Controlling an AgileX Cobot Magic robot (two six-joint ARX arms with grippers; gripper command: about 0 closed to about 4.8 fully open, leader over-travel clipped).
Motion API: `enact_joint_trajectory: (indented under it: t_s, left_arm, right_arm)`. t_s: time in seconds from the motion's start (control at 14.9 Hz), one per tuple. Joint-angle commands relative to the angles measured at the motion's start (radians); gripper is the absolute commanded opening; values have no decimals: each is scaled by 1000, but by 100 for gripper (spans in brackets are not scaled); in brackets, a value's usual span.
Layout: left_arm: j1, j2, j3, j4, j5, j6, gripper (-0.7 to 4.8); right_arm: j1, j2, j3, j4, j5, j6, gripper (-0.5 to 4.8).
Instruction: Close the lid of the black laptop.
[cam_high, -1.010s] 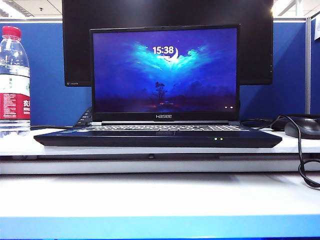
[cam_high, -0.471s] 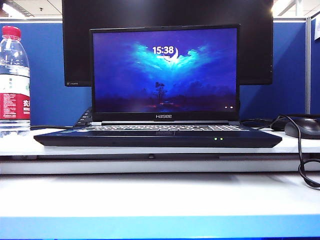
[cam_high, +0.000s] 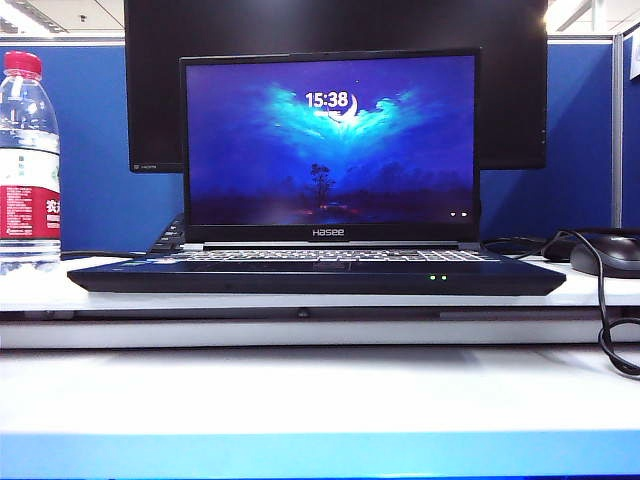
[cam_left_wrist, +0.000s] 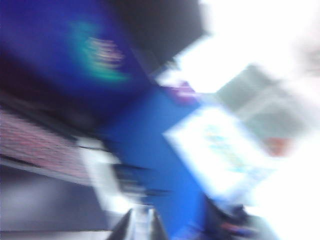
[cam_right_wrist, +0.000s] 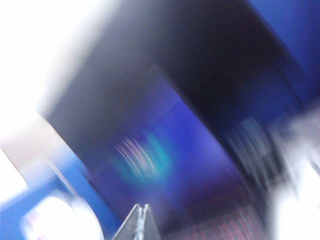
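Near the edge of each wrist picture sits a gripper tip, and both pictures are very blurry. The left gripper (cam_left_wrist: 137, 225) shows as a thin gray shape, and I cannot tell if its fingers are apart or together. The right gripper (cam_right_wrist: 139, 222) looks like a narrow point, so its fingers seem pressed together. Neither gripper shows in the outside picture, so both are away from the laptop.

The black laptop (cam_high: 318, 272) sits in the middle of the white desk (cam_high: 300, 390). Its lid (cam_high: 330, 145) stands straight up, with the screen glowing blue. A big monitor (cam_high: 500, 80) stands behind it, a water bottle (cam_high: 27, 160) to the left, a mouse (cam_high: 608, 252) to the right.

To close it well, a gripper should reach behind the top edge of the lid and push it forward and down slowly, so the laptop does not slide.
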Motion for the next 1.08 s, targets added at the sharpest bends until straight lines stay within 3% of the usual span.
enact_joint_trajectory:
  t_s: [0.07,0.13,0.27,0.34,0.54,0.67,0.81,0.94,1.08]
  left_arm:
    - [-1,-2,137,76,128,-96,57]
    - [3,2,231,-51,124,5,57]
    - [3,106,488,-416,130,311,57]
    - [3,172,560,-476,148,367,57]
    - [2,435,740,-505,249,431,57]
    - [1,574,765,-496,295,451,57]
    - [-2,729,765,-507,402,474,57]
    - [-73,930,765,-525,439,578,57]
    - [-135,1046,765,-510,439,620,57]
  right_arm:
    - [0,0,103,30,74,-1,-1]
    - [0,22,159,-40,74,-48,-1]
    - [0,153,310,-84,61,-178,-1]
    - [0,217,372,-84,41,-198,-1]
    - [0,472,607,-97,-66,-267,-1]
    - [0,645,769,-140,-167,-298,-1]
    - [1,833,946,-220,-280,-316,-1]
    - [0,1078,1177,-291,-394,-331,-1]
    - [0,1221,1330,-379,-470,-332,-1]
